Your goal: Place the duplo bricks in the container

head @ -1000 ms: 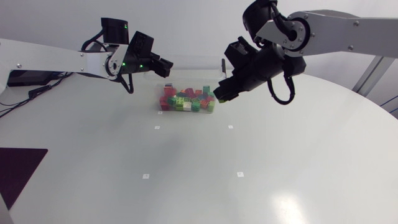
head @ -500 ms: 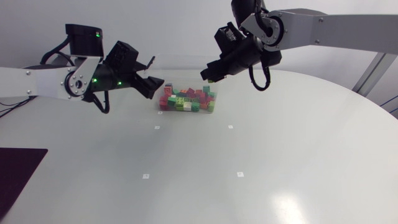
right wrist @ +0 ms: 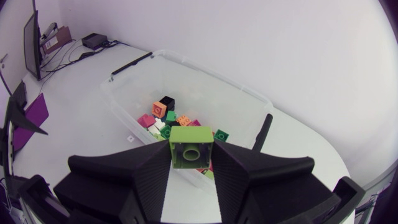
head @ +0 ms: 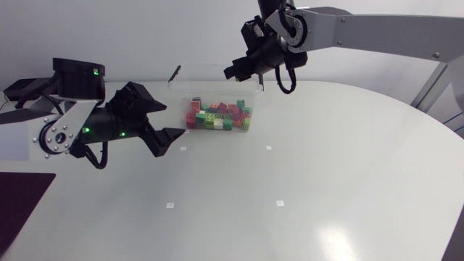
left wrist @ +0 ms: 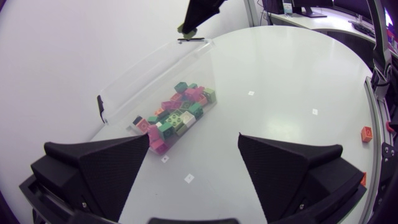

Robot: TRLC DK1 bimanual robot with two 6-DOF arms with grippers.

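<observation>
Two arms work over one round white table (head: pixel 326 188). One clear plastic container (head: pixel 217 90) stands toward the table's far side, with two black clips on its rim, one at each end. Inside lies one heap of duplo bricks (head: pixel 217 116) in red, green, pink, orange, white and black, too piled up to count. The right gripper (head: pixel 232 72) hangs above the container's end and pinches a single lime-green brick (right wrist: pixel 191 146) between both fingers, held clear of the heap. The left gripper (head: pixel 172 141) hovers beside the container's other end, its fingers spread wide with nothing between them. Five small square marks (head: pixel 268 148) dot the broad bare tabletop on the container's near side.
</observation>
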